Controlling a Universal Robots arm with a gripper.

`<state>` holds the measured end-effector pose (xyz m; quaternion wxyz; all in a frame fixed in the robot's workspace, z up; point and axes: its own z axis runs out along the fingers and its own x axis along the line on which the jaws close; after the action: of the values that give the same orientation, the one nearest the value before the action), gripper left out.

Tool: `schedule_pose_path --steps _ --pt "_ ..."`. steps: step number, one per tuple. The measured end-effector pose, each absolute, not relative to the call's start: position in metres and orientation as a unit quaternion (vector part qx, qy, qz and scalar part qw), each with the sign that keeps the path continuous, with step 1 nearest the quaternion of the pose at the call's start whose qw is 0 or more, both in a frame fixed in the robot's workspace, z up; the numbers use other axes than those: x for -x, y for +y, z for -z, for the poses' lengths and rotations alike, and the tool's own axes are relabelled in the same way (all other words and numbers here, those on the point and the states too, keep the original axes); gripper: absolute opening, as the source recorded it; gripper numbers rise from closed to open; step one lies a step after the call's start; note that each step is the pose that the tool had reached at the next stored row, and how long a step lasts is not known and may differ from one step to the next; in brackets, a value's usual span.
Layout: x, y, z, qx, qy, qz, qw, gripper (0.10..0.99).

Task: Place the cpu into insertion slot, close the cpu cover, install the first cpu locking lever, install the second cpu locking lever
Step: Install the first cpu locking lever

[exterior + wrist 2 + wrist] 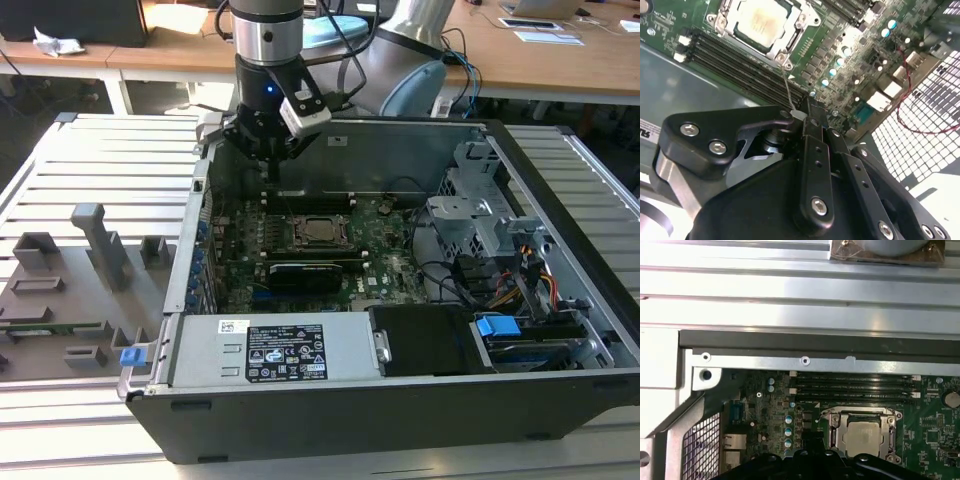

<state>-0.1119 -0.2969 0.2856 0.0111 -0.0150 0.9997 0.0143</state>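
Note:
The cpu (pixel 760 22) lies silver top up in the insertion slot (pixel 318 229) on the green motherboard. It also appears in the first wrist view, cpu (pixel 863 436). The silver cpu cover (pixel 790 37) lies flat around it as a frame. A thin wire locking lever (pixel 787 87) rises from the socket's corner to my fingertips. In the exterior view my gripper (pixel 272 165) hangs inside the case, above and toward that view's left of the socket. In the second wrist view my gripper (pixel 807 114) is shut on nothing, at the lever's end.
Long black memory slots (pixel 745 70) run beside the socket. The case's metal wall (pixel 805 347) stands close behind the gripper. A drive cage (pixel 470 215) and cables fill the exterior view's right, and a power supply (pixel 270 350) sits at the front. Grey fixtures (pixel 90 250) stand outside the case.

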Motion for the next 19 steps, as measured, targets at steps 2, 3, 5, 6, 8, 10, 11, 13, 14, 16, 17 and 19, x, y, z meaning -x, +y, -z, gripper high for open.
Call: schedule_pose_path --steps 2,3,5,6,8,10,11,13,14,16,17,19 --pt "0.115 -0.296 -0.285 0.015 1.0 -0.014 0.011 0.106" --pt "0.12 -0.296 -0.285 0.015 1.0 -0.014 0.011 0.106" --pt "0.127 -0.296 -0.285 0.015 1.0 -0.014 0.011 0.106" --pt "0.128 -0.295 -0.284 0.015 1.0 -0.014 0.011 0.106" --pt "0.129 -0.295 -0.282 0.015 1.0 -0.013 0.011 0.106" --pt "0.13 -0.295 -0.279 0.015 1.0 -0.012 0.011 0.106" --pt "0.13 -0.295 -0.278 0.015 1.0 -0.012 0.011 0.106" --pt "0.129 -0.295 -0.276 0.015 1.0 -0.011 0.011 0.106" --pt "0.129 -0.295 -0.275 0.015 1.0 -0.011 0.011 0.106" --pt "0.124 -0.294 -0.274 0.015 1.0 -0.011 0.011 0.106" --pt "0.123 -0.294 -0.273 0.015 1.0 -0.011 0.011 0.106" --pt "0.122 -0.294 -0.272 0.015 1.0 -0.011 0.011 0.106"
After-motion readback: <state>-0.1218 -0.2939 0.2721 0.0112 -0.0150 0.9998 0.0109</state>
